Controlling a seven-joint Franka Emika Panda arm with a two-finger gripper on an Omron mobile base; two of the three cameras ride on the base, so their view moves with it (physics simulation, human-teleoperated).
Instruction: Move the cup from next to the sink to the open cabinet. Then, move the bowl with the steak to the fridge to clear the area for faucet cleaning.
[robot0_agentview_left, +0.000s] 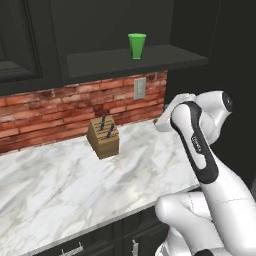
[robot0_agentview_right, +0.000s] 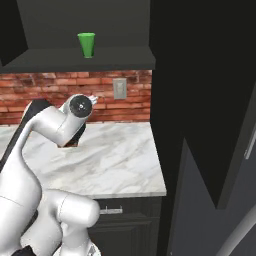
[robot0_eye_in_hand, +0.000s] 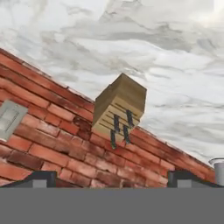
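Observation:
The green cup stands upright on the shelf of the open cabinet, with nothing touching it. My gripper is open and holds nothing; its two dark fingertips stand wide apart. In the rolled hand view it faces the brick wall and a knife block. The arm's elbow and wrist hang well below the shelf, over the marble counter. The bowl, steak and sink are out of view.
A wooden knife block stands on the white marble counter against the brick backsplash. A wall outlet sits above it. Tall dark panels rise at the right. A small grey cylinder shows at the edge.

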